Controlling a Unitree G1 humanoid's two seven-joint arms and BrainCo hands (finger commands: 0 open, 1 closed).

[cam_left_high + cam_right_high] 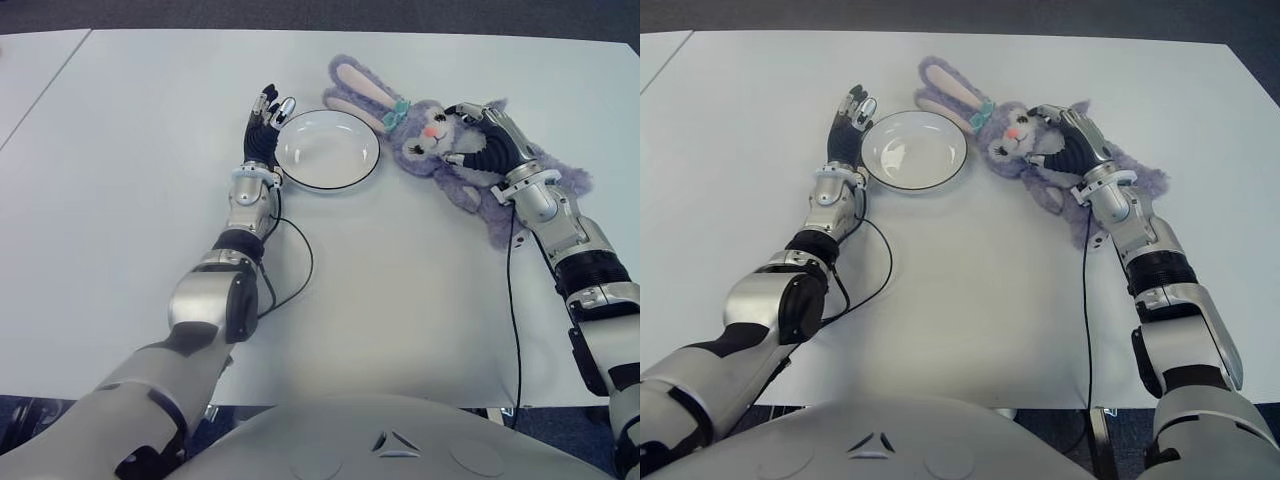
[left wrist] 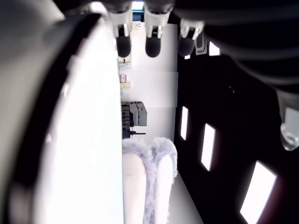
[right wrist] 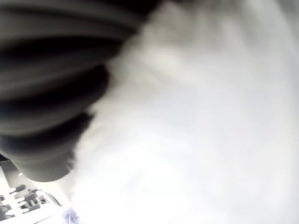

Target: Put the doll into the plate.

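White table [image 1: 400, 300] seen from the robot's head, with the task's objects near its far edge. The doll [image 1: 440, 140], a purple plush rabbit, lies flat on the table just right of the plate [image 1: 328, 150]; its long axis runs from the ears, which nearly touch the plate's far right rim, diagonally away to the right and toward the robot, where the legs end. The plate is a shallow white dish with a dark rim, holding nothing. The right hand [image 1: 490, 140] lies over the doll's torso, fingers curled down around the plush; its wrist view is filled with pale fur pressed against the dark palm, so the grasp appears closed on the doll. The left hand [image 1: 268, 125] shows at the plate's left rim, fingers extended and holding nothing. Judged from this layout, the right hand is the working one, and the coming carry is a short move leftward, head end leading.
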